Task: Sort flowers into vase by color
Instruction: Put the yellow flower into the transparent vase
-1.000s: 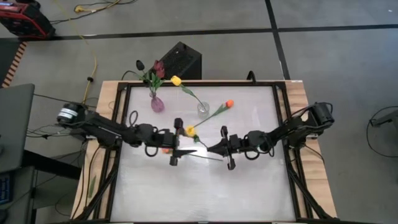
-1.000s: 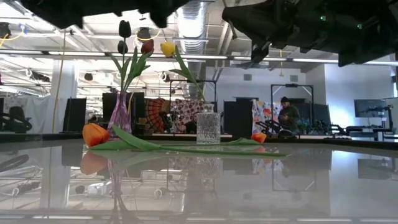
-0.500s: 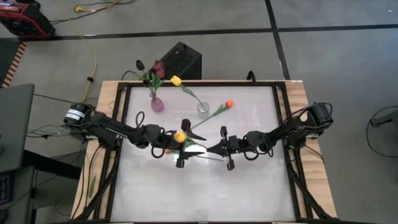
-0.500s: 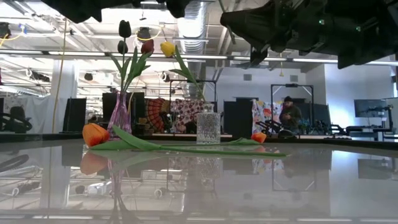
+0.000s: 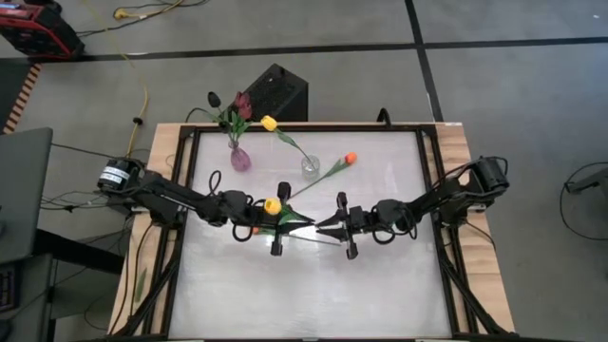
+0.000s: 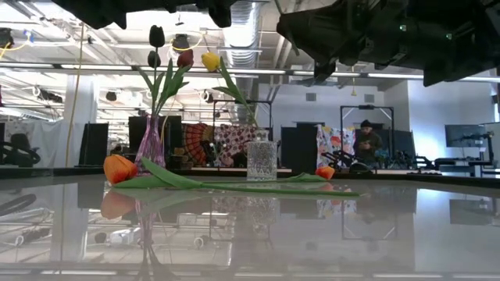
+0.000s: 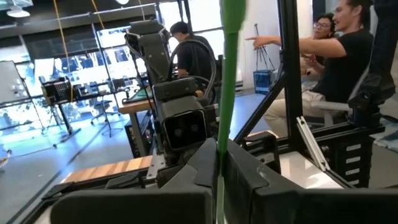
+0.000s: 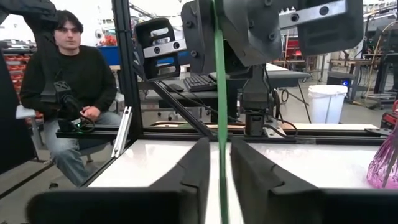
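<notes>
**Yellow tulip held by the left gripper, mid-table**

High view: the yellow tulip (image 5: pixel 273 206) is held above the table (image 5: pixel 380 294) centre. Its head sits at the left gripper (image 5: pixel 276 226); the stem runs toward 3 o'clock into the right gripper (image 5: pixel 340 228). The purple vase (image 5: pixel 239 159) with dark flowers stands at 11 o'clock, the clear vase (image 5: pixel 310 168) with a yellow flower at 12.

Low view: an orange tulip (image 6: pixel 119 168) is seen lying flat in front of the vases.

Left wrist view: the stem (image 7: pixel 225 99) is pinched between closed fingers.

Right wrist view: the stem (image 8: pixel 219 93) sits loose between opening fingers.

Judgement: the right fingers should open fully before the other arm moves, or the stem may bend. The clear vase suits this colour.
</notes>
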Tool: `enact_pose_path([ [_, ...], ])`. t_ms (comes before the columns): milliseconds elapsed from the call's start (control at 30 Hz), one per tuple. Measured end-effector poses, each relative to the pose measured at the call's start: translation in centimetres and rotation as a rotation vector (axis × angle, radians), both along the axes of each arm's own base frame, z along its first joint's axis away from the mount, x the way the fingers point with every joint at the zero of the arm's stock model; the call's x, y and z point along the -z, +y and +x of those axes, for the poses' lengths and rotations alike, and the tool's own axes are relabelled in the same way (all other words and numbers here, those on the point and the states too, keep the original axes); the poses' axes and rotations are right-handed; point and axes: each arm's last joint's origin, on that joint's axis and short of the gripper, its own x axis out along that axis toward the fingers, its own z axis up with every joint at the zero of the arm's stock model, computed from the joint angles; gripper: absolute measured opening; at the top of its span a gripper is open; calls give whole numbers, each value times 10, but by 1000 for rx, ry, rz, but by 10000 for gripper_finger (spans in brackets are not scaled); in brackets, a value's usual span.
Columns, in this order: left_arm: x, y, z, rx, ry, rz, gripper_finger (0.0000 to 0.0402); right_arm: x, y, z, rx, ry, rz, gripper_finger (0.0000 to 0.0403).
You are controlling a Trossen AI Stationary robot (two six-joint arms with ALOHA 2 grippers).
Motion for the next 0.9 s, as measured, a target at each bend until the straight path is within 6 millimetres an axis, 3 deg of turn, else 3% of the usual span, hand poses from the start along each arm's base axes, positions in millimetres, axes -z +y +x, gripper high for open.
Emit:
enact_pose_path([
  [200, -7, 3, -7, -47, 72, -70, 1, -7, 0, -2, -2, -13, 5, 174],
  [400, -25, 7, -16, -104, 304, -125, 0, -31, -6, -10, 21, -79, -37, 252],
  [667, -25, 11, 2, -143, 475, -201, 0, -63, -20, 21, 81, 55, -32, 262],
  [900, -24, 11, 1, -151, 497, -198, 0, -79, -15, 33, 45, 123, -72, 258],
])
